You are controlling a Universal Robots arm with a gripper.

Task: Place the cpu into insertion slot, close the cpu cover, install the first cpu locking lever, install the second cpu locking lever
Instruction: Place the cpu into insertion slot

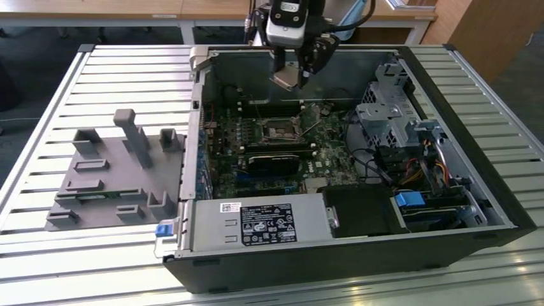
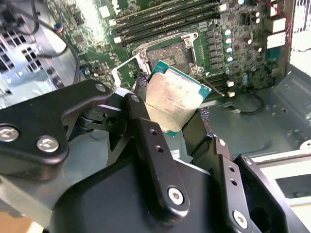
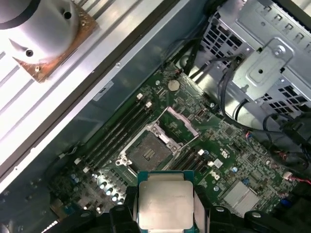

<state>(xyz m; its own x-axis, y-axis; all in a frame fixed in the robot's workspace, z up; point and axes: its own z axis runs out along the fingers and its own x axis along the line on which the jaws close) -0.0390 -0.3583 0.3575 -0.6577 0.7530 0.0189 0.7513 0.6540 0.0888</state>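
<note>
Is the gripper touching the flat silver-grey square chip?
Touching: the second wrist view shows the gripper clamping the flat silver-grey square chip between black fingers.

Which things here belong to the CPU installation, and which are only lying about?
Job: cpu, held in the pincer; insertion slot, empty; cpu cover, open.
Lying about: grey parts holder; power supply; drive cage; black card.
</note>
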